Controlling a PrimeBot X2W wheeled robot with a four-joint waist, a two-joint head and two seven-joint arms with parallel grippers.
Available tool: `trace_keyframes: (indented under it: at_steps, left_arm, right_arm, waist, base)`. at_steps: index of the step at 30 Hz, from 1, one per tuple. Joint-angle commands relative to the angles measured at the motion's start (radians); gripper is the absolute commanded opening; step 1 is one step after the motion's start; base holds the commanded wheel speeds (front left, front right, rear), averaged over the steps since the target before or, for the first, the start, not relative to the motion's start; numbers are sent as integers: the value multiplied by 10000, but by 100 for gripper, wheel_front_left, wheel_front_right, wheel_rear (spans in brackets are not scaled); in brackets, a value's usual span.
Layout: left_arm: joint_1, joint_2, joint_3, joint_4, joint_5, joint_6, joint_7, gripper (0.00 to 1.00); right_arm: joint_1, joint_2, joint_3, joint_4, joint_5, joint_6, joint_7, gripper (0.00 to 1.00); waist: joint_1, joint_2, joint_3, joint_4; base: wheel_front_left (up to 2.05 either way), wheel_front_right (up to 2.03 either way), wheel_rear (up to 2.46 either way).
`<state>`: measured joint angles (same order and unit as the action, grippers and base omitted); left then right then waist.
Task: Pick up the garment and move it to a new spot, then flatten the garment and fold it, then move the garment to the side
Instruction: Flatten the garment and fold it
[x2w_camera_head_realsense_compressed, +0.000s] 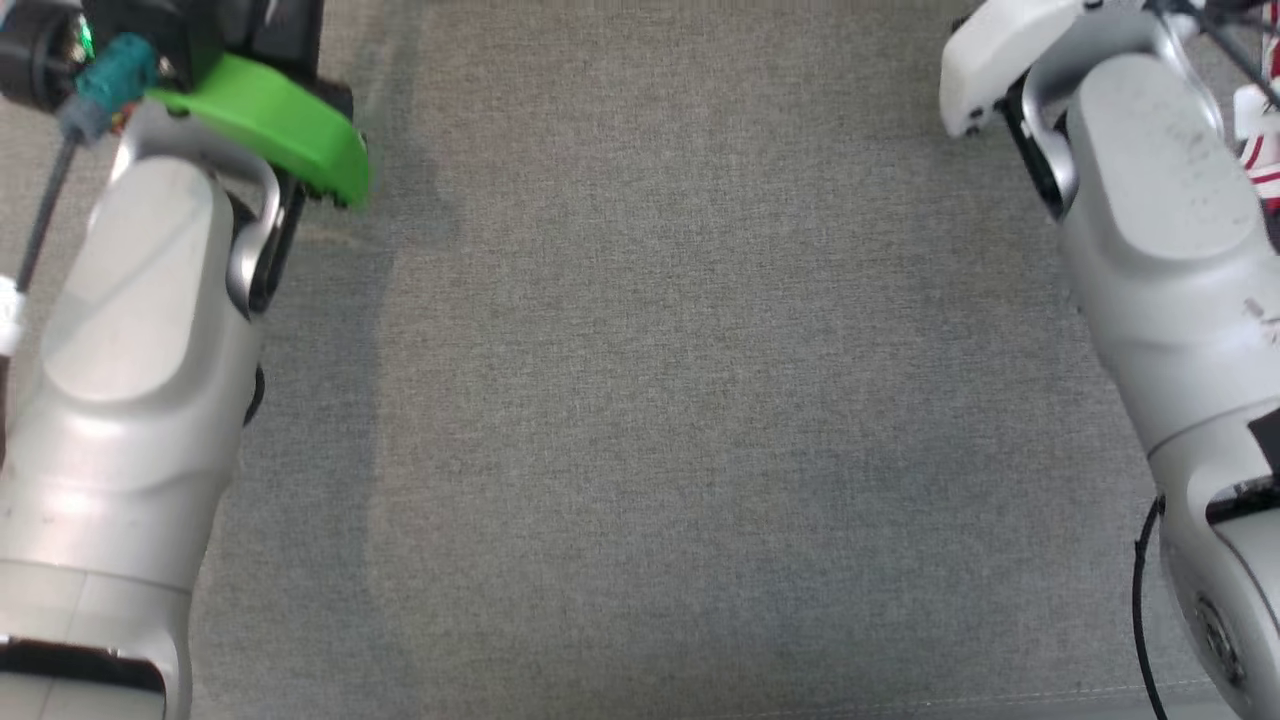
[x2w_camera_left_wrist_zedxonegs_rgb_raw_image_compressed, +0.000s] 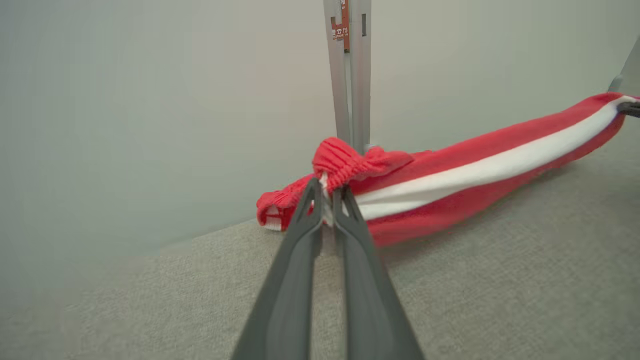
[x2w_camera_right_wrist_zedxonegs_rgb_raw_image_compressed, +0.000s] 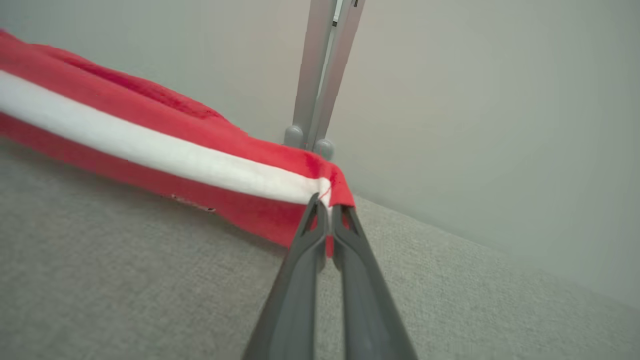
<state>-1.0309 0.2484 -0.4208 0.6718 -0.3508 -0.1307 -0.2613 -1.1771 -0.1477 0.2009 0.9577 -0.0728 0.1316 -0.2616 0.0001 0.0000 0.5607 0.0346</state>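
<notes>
- Garment (x2w_camera_left_wrist_zedxonegs_rgb_raw_image_compressed: 450, 185), red with one white stripe, hangs as a long band between my two grippers. It sits low over the grey cloth surface (x2w_camera_head_realsense_compressed: 640, 400), at the far edge near the pale wall.
- Left gripper (x2w_camera_left_wrist_zedxonegs_rgb_raw_image_compressed: 327, 192): jaws closed, pinching the bunched, ribbed end.
- Right gripper (x2w_camera_right_wrist_zedxonegs_rgb_raw_image_compressed: 325, 205): jaws closed too, nipping the opposite end where the white stripe runs out.
- The long axis runs straight from one gripper to the other, across my front. Each arm owns one end, and neither is nearer the middle.
- The middle sags toward the surface; I cannot tell whether it touches.
- Grey post (x2w_camera_left_wrist_zedxonegs_rgb_raw_image_compressed: 352, 75) stands just behind the band.
- My read: the carry to a new spot is in hand. Open surface lies toward me, between the forearms, so I would draw both arms back together and keep the span. If the span is lost, the band goes slack or slips a pinch.
</notes>
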Motion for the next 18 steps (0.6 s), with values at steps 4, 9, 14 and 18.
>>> trace_keyframes:
  at_steps: [4,9,14,18]
  left_arm:
    - [1278,489,-387,-653,362,11,-40,0]
    - [2553,944,-1088,-1196,664,11,-40,0]
    - [3543,1128,-1376,-1410,581,15,-38,0]
    - [4285,1205,-1656,-1547,770,17,-39,0]
  right_arm:
    - [1048,-280,660,-245,389,-19,-41,0]
    - [2067,-708,1701,-289,1071,-19,-41,0]
    - [2890,-1197,2721,-483,1854,-20,-40,0]
    - [3652,-1640,3403,-784,2486,-20,-2,0]
  waist:
    - [-1,0,-1102,69]
    - [-1,0,-1947,66]
    - [-1,0,-2756,-4]
    - [-1,0,-3459,3]
  base:
    - [0,0,0]
    - [0,0,0]
    - [0,0,0]
    - [0,0,0]
